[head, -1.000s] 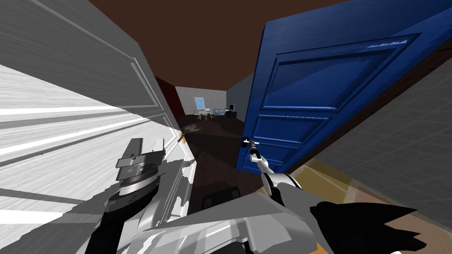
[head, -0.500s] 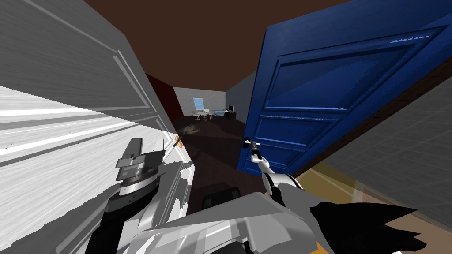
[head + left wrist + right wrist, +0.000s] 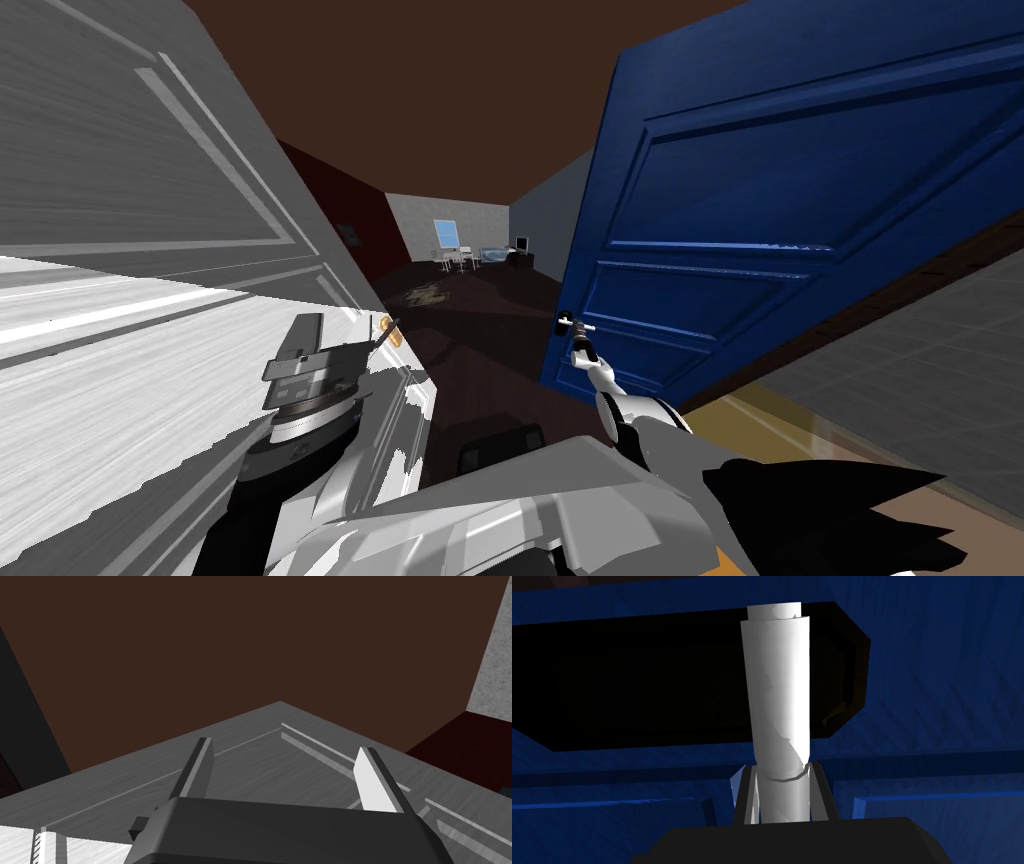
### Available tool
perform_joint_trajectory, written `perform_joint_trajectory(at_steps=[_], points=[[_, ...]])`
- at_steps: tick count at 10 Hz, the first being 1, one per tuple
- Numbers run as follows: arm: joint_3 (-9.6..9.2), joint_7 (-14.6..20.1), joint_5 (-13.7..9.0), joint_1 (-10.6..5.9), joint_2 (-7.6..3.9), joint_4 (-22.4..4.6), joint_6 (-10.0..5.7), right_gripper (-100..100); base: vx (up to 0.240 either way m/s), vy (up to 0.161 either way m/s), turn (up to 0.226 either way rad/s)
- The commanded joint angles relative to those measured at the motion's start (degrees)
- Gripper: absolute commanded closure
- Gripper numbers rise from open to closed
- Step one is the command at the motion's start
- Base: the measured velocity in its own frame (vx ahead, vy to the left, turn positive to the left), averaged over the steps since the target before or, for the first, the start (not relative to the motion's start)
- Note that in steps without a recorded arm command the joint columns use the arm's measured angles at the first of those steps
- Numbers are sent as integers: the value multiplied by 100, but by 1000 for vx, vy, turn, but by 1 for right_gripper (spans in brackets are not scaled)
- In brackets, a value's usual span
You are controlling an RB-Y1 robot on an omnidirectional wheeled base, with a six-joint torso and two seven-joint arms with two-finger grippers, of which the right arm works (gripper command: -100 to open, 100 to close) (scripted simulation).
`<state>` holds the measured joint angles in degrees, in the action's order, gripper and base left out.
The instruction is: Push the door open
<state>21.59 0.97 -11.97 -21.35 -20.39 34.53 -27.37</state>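
blue door [image 3: 760, 230] | open | right claw [image 3: 780, 778] clamped on white handle [image 3: 777, 691]

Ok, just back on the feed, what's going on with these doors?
The right gripper is shut on the white lever handle of the blue door, gripping the end farthest from its black backplate. The blue door stands partly open, with a dark-floored room visible past its edge. The left gripper is open and holds nothing, its fingers lying along the grey panelled door on the robot's left.
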Motion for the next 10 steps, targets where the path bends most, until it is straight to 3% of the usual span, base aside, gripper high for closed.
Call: perform_joint_trajectory(at_steps=[1,5,6,7,8,10], points=[[96,-3,-37,19,-91,-110,-83,100,153,19,-24],[350,-98,-132,83,-191,-178,-112,100,206,26,-75],[350,-98,-132,83,-191,-372,-112,100,146,0,-11],[350,-98,-132,83,-191,-189,-112,100,55,-10,-6],[479,-147,-181,116,-242,-213,-126,100,138,10,-68],[512,-159,-193,124,-255,-222,-130,100,144,31,-46]])
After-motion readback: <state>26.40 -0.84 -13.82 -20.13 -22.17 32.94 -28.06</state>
